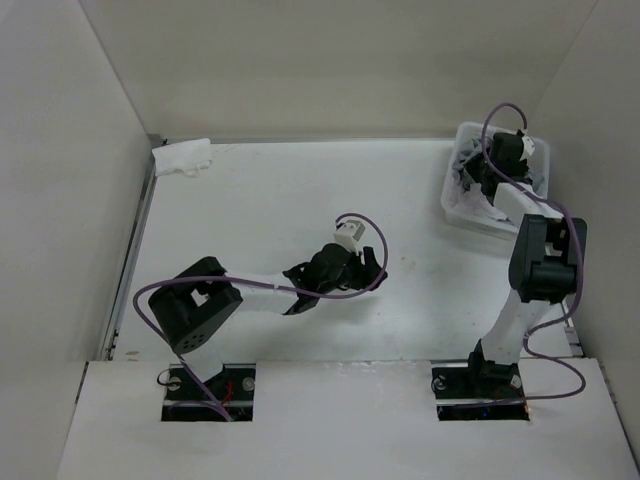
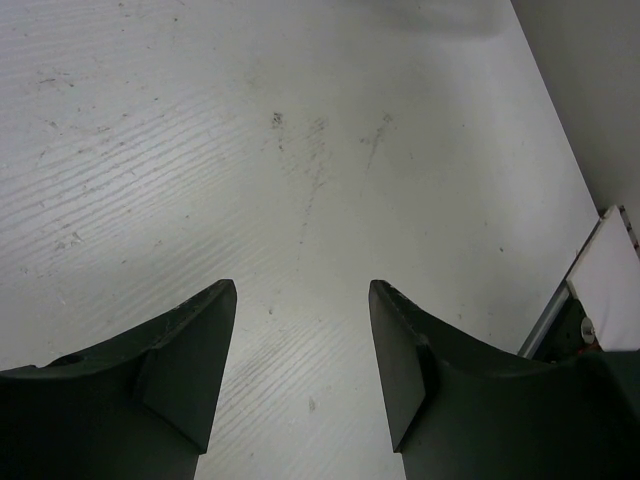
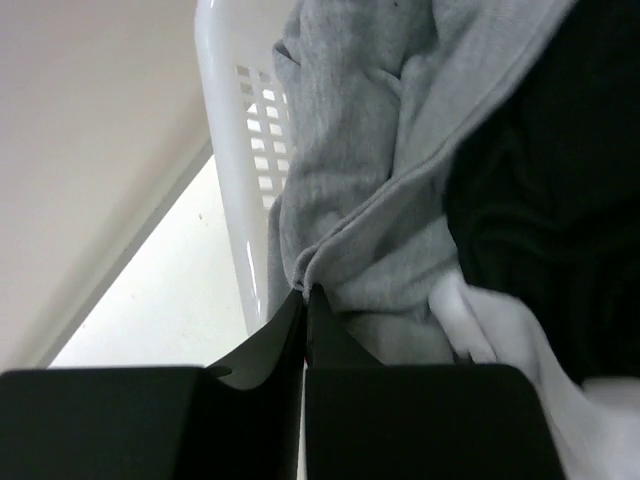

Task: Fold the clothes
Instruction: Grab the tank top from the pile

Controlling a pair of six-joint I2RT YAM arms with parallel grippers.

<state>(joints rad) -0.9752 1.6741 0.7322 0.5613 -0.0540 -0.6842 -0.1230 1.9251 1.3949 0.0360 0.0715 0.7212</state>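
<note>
My right hand pinches the grey top by its seam — limp, light cloth (it'll drape) — left hand spread, empty.

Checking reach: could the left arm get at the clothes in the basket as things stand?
Probably not. The basket sits in the far right corner, the left gripper hovers mid-table, and the right gripper, shut on the clothes, occupies it.

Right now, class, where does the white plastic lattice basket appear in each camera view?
Top external: the white plastic lattice basket sits at the table's far right corner.
Left wrist: not in it.
Right wrist: its wall stands upright, left of centre.
Shared landmark: the white table.
</note>
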